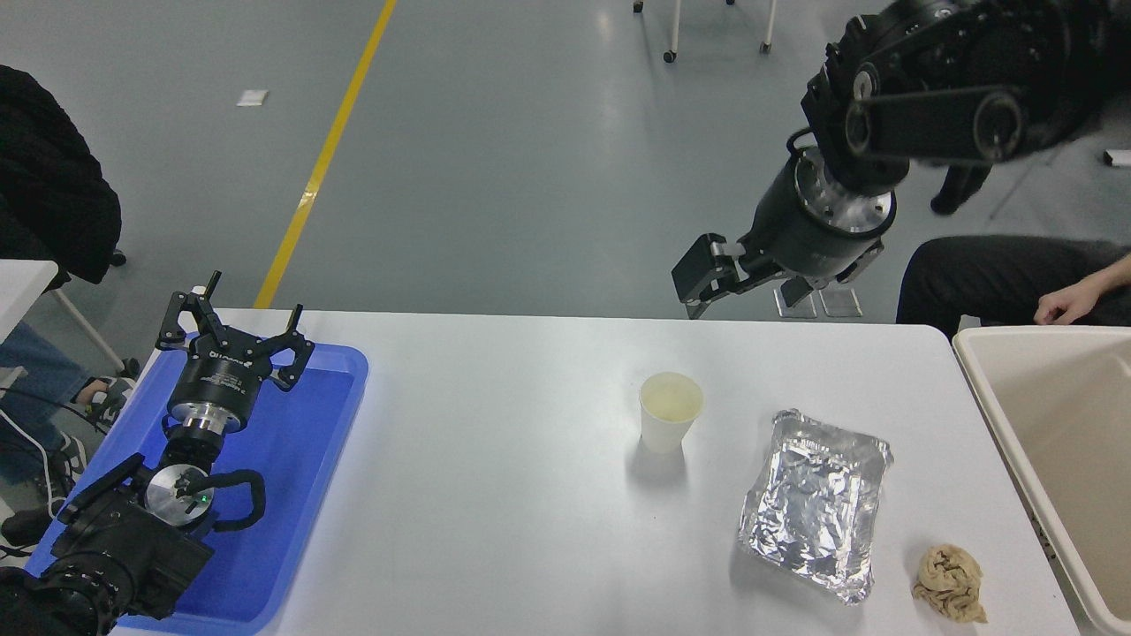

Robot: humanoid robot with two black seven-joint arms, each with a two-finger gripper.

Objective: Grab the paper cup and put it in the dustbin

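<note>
While right gripper hangs empty, fingers apart: descend toward 7 o'clock, straddle upright paper cup, avoid foil tray.

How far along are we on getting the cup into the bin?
Nothing is done yet: the cup stands upright on the table, left of the foil tray, untouched. In hand: the right gripper hangs open and empty above the table's far edge, beyond the cup. Left to do: grasp the cup, carry it right, drop it in the bin. The left gripper is parked over the blue tray.
</note>
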